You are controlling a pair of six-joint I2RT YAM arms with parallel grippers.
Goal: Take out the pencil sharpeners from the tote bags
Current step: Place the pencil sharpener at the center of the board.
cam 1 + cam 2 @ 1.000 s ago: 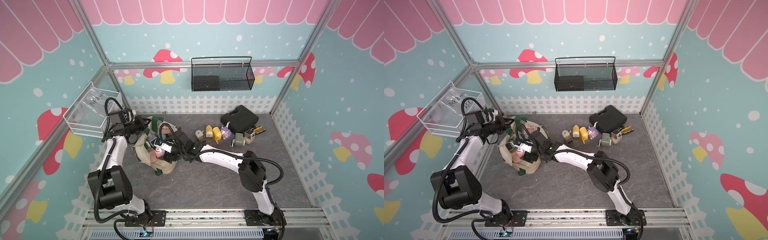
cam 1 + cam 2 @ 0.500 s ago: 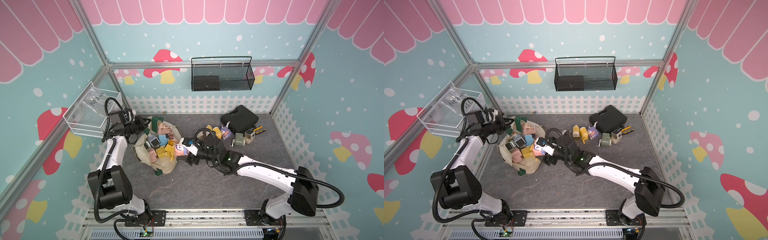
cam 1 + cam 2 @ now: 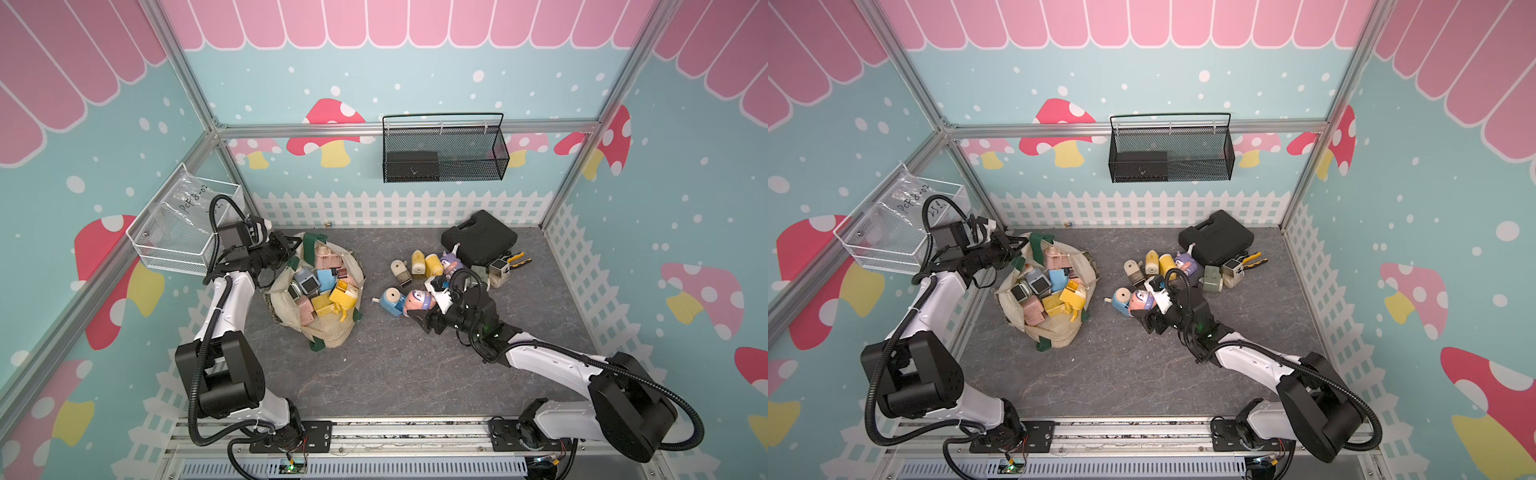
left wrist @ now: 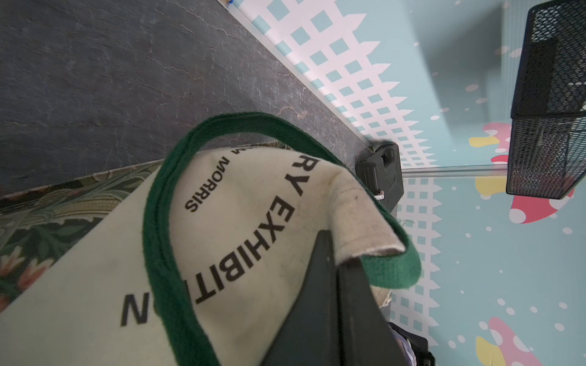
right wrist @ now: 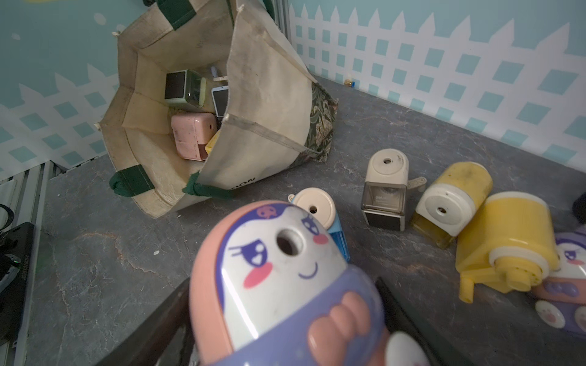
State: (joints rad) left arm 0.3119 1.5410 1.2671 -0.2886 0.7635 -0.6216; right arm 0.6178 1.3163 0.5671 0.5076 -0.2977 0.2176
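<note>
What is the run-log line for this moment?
left gripper: shut on tote bag rim | right gripper: holds pink cartoon sharpener beside blue sharpener | inside bag: several sharpeners

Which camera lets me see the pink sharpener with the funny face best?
The right wrist view: the pink sharpener fills the picture, face and pencil hole clear, held by the right end effector. Both top views show it small, from above, beside a blue sharpener. The left wrist view misses it.

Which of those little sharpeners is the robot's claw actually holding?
The pink-hooded cartoon-face sharpener, gripped between the right gripper's jaws. The others lie loose on the floor or sit in the tote bag.
</note>
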